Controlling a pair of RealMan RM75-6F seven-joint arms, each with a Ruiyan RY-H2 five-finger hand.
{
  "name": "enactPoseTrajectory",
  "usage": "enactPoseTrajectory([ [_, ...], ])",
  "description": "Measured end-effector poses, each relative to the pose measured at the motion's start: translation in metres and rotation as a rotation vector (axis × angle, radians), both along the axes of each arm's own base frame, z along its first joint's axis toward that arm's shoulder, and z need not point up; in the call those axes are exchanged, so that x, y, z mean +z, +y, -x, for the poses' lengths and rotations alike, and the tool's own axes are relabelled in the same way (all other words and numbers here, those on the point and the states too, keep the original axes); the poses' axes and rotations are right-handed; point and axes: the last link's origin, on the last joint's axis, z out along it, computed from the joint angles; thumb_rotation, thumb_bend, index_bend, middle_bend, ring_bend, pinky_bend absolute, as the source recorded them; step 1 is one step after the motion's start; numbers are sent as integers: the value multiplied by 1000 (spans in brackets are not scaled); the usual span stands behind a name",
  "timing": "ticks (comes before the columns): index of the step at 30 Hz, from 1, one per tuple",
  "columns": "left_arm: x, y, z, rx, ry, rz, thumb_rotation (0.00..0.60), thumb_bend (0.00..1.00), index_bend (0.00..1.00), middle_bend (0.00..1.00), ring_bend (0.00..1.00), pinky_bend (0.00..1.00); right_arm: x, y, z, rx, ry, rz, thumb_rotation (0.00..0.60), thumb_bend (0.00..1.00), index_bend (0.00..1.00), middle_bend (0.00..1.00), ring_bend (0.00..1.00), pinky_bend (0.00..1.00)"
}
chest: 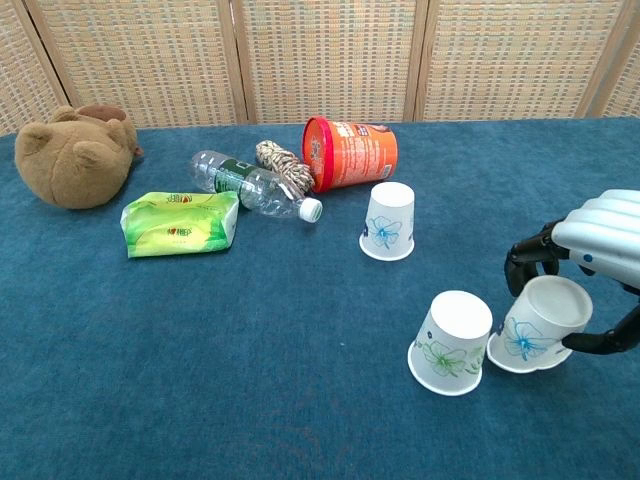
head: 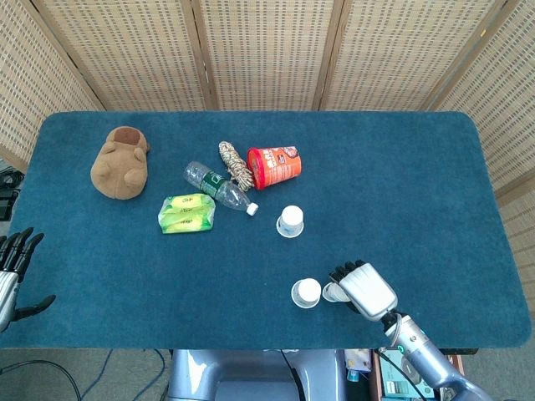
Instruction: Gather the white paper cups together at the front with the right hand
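Three white paper cups stand upside down on the blue table. My right hand (chest: 590, 262) (head: 361, 288) grips a blue-flowered cup (chest: 533, 325) (head: 333, 291), tilted, its rim against a green-flowered cup (chest: 452, 342) (head: 306, 293) at the front. A second blue-flowered cup (chest: 389, 221) (head: 290, 221) stands alone farther back. My left hand (head: 12, 276) hangs at the table's front left edge, fingers spread, holding nothing.
An orange tub (chest: 351, 153) lies on its side behind the far cup, beside a coiled rope (chest: 283, 165) and a plastic bottle (chest: 251, 187). A green packet (chest: 180, 223) and a brown plush toy (chest: 74, 155) lie further left.
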Motion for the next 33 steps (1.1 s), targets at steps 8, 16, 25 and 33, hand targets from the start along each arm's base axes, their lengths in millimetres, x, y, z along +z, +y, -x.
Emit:
enactPoseTrajectory([
  [8,0,0,-1,-3,0,1,600,170,0,0,0,0,-5,2,-4,18,17,-5,600,426,396,370,387,374],
  [16,1,0,0,-7,-3,-5,600,170,0,0,0,0,-2,7,-6,27,10,-6,600,234,175,135,231,243],
  [25,2,1,0,-3,-8,-9,600,171,0,0,0,0,17,10,-19,47,-38,31,600,229,175,142,224,233],
  [33,3,1,0,-8,-9,-17,600,171,0,0,0,0,60,-29,-52,35,-141,143,600,229,175,155,220,233],
])
